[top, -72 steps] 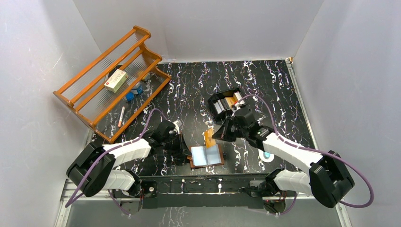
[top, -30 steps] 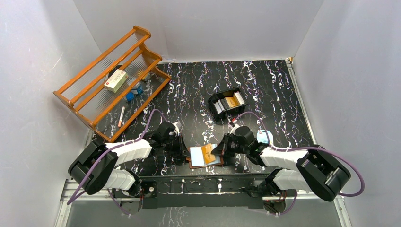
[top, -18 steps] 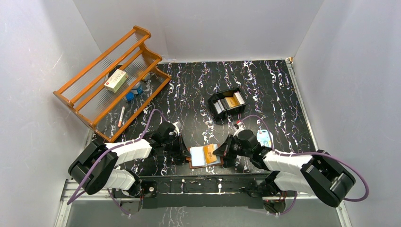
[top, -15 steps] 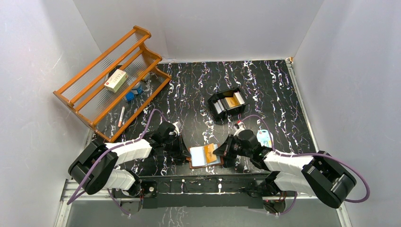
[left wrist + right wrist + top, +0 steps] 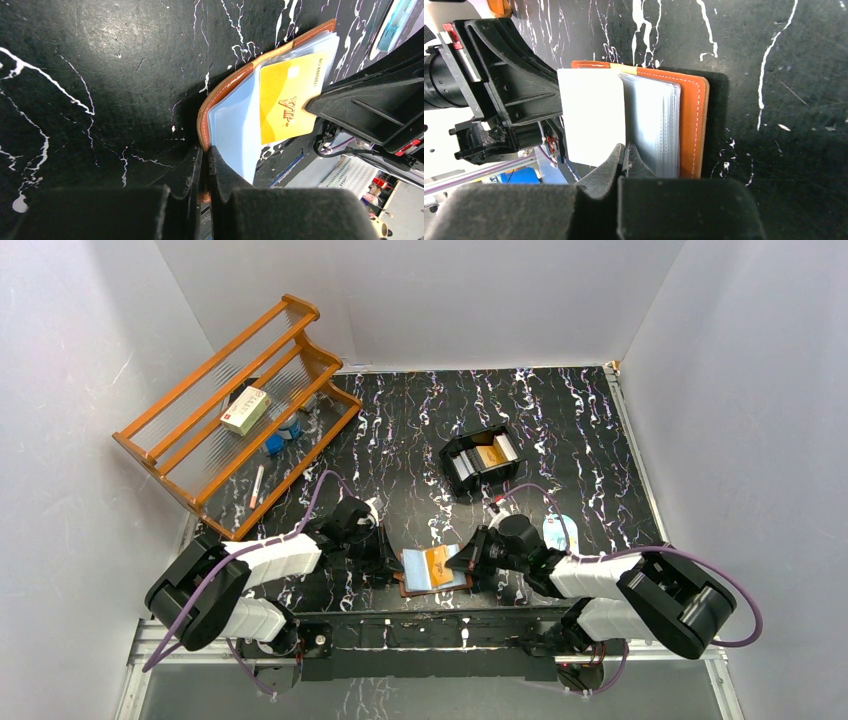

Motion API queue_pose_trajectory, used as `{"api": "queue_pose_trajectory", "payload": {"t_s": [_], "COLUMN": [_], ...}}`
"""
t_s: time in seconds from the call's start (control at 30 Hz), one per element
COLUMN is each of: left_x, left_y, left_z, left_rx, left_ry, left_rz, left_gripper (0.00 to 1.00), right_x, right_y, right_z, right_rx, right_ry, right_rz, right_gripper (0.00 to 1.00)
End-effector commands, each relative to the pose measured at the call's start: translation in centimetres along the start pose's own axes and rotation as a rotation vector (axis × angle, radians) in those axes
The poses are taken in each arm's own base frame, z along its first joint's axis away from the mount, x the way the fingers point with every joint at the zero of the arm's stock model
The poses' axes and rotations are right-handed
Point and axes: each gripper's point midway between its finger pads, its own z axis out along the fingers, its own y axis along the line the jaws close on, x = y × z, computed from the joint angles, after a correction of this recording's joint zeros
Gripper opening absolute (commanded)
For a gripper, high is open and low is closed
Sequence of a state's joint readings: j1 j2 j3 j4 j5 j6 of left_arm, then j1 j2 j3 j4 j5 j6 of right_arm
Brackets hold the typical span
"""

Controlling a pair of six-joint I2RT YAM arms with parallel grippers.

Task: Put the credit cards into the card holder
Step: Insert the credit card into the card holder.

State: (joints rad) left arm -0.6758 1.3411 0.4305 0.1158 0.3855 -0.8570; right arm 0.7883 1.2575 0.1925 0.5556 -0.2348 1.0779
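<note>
Top external: open card holder (image 5: 415, 573), left end effector (image 5: 393, 568) clamping its edge; right end effector (image 5: 462, 562) grasping orange card (image 5: 436, 562) over sleeves (image 5: 232, 130).

Black marbled bench (image 5: 400, 420) carries a wooden rack (image 5: 200, 440) upper left, black tray (image 5: 447, 458) centre, open card holder (image 5: 415, 572) lower centre.

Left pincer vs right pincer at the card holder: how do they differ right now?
Left pincer is shut on the card holder by its brown cover edge; right pincer is shut on the yellow card. Left pincer reaches in from the holder's left, right pincer from its right. Shared: both shut, both low at the open holder.
</note>
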Motion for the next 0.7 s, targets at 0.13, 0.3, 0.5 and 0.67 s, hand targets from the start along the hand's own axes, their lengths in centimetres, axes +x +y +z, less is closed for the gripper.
{"api": "queue_pose_trajectory", "payload": {"t_s": [0.13,0.3,0.5,0.67], "left_x": [0.6,0.56,0.69,0.62], "left_y": [1.07,1.04,1.13,1.11], "left_z": [0.19,0.17,0.09,0.09], "left_rx": [-0.032,-0.032,-0.032,-0.032], "left_ry": [0.021,0.021,0.019,0.016], "left_rz": [-0.004,-0.003,-0.004,-0.007], "left_gripper": [0.0,0.0,0.0,0.0], "right_x": [0.23,0.45,0.79,1.05], "right_y": [1.37,1.32,0.73,1.02], "right_z": [0.24,0.49,0.74,0.97], "right_rx": [-0.062,-0.067,-0.06,-0.087], "right_ry": [0.007,0.016,0.025,0.039], "right_rz": [-0.034,-0.018,-0.004,0.008], "right_gripper": [0.0,0.0,0.0,0.0]}}
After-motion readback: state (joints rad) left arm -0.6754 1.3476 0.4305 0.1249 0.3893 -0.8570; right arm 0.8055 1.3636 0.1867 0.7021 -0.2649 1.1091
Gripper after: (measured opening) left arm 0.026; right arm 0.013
